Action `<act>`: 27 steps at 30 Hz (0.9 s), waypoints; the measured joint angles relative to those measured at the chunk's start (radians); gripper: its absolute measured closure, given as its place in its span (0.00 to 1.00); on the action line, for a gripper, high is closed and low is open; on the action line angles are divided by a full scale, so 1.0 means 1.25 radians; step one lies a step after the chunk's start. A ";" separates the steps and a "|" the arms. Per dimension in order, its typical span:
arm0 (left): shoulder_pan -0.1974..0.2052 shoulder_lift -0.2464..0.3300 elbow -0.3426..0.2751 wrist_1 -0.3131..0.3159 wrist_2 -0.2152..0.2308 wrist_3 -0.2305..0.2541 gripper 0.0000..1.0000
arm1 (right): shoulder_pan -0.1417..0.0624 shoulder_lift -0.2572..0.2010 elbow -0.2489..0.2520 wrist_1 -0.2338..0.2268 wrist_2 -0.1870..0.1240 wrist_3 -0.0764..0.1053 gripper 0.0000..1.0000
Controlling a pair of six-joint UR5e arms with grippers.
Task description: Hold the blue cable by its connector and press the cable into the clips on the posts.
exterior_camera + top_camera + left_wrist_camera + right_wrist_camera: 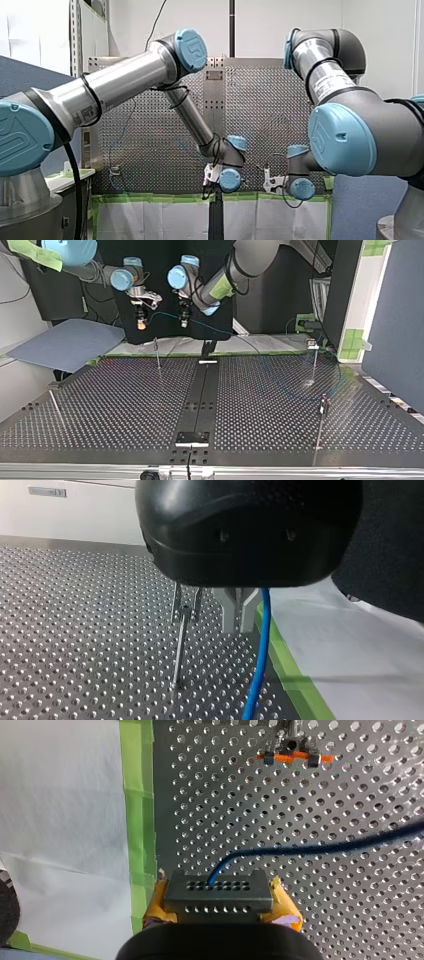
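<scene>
Perforated metal table (100,405) fills the lower part of the top view, and the wrist views show green tape (137,820) and a white sheet (60,795) along its edge. In the upper left of the top view both arms hang over the table's far edge. There my right gripper (141,322) is further left and my left gripper (184,319) is near it on the right, the two apart. In the right wrist view the yellow pads (286,907) of my right gripper are closed against both sides of a grey connector block (218,892) and hold it. The blue cable (320,847) leaves the block's face ahead of the gripper, bends and runs off sideways over the table. Further ahead of that gripper an orange clip (292,756) shows from above. In the top view the cable arcs from my right gripper past my left gripper, then slopes down toward the right half of the frame, where it turns faint near the right-hand posts (315,365). In the left wrist view the metal fingers (230,612) of my left gripper are drawn together with no gap that I can make out. The cable hangs just beside them, and I cannot tell whether they pinch it. Beyond the fingers a thin post (179,650) stands upright on the table with a forked clip (186,602) at its tip.
</scene>
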 joint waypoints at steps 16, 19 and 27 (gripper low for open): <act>-0.027 -0.059 0.072 -0.032 -0.010 -0.024 0.97 | -0.110 0.000 -0.005 0.007 -0.066 0.004 1.00; -0.032 -0.069 0.093 -0.031 -0.017 -0.034 0.97 | -0.120 0.000 -0.012 0.010 -0.069 0.003 1.00; -0.029 -0.073 0.127 -0.017 -0.026 -0.046 0.97 | -0.117 0.000 -0.033 0.028 -0.076 -0.011 1.00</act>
